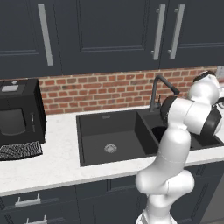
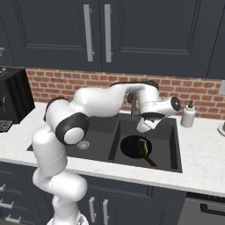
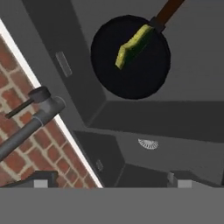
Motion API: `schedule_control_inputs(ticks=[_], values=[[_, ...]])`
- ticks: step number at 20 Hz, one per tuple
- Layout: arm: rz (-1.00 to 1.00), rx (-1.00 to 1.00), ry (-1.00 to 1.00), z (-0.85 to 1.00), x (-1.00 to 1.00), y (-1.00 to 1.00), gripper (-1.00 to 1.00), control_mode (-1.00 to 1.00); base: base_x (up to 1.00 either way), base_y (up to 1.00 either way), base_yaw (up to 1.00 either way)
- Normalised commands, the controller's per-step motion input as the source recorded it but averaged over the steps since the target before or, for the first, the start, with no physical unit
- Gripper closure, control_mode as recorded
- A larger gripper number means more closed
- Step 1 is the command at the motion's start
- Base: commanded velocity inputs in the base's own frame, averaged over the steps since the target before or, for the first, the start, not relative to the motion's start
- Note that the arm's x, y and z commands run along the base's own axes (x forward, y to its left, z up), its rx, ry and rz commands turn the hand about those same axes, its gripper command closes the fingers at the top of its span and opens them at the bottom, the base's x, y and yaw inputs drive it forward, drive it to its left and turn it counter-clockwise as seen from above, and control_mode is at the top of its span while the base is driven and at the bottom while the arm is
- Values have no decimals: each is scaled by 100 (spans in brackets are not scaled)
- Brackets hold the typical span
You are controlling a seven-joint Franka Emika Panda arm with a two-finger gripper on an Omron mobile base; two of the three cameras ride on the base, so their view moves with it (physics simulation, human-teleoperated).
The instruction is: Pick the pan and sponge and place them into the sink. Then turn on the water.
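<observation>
Black pan (image 2: 135, 146) in right basin of sink (image 2: 173, 145), sponge (image 2: 142, 145) lying in pan. Pincer (image 2: 141, 128) wide, empty, above basin. Placing looks done; next: push faucet (image 2: 133, 105) lever for water.

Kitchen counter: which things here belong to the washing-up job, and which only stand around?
Belong to the job:
pan, in the right basin
sponge, lying in the pan
sink
faucet
gripper, open, above the sink

Only standing around:
soap bottle
coffee machine
upper cabinets
</observation>
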Motion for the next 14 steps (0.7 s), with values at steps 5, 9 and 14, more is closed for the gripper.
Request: schedule_control_inputs(ticks=[5, 9, 14], values=[[0, 14, 4, -5, 5, -4, -100, -100, 0, 0, 0], [0, 22, -3, -14, 0, -22, -100, -100, 0, 0, 0], [0, 21, -3, -24, 0, -10, -100, -100, 0, 0, 0]])
